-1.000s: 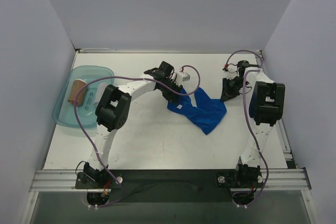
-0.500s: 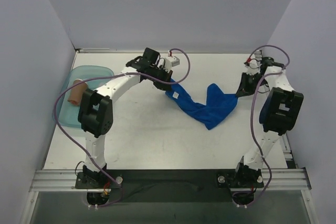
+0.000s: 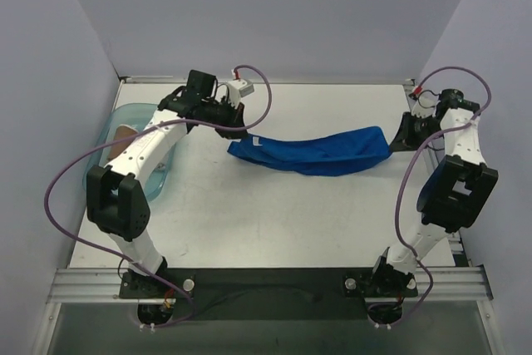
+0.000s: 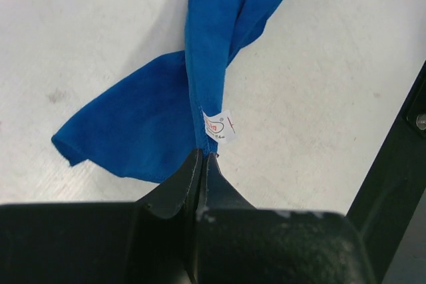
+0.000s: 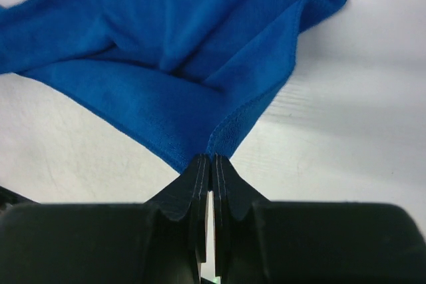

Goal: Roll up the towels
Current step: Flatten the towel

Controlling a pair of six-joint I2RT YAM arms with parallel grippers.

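The royal-blue towel hangs stretched between my two grippers across the back half of the table. My left gripper is shut on its left corner, right by the small white tag; the cloth twists away from the jaws in the left wrist view. My right gripper is shut on the right corner; the cloth fans out from the jaws in the right wrist view. A tan towel lies in the tray at the left. A white towel shows in part beside it, under my left arm.
A translucent teal tray sits at the table's left edge, partly under my left arm. Grey walls close in the back and both sides. A metal rail runs along the near edge by the arm bases.
Both grippers have moved apart, left one to the left and right one to the right. The blue towel went from a bunched heap to a long stretched band.
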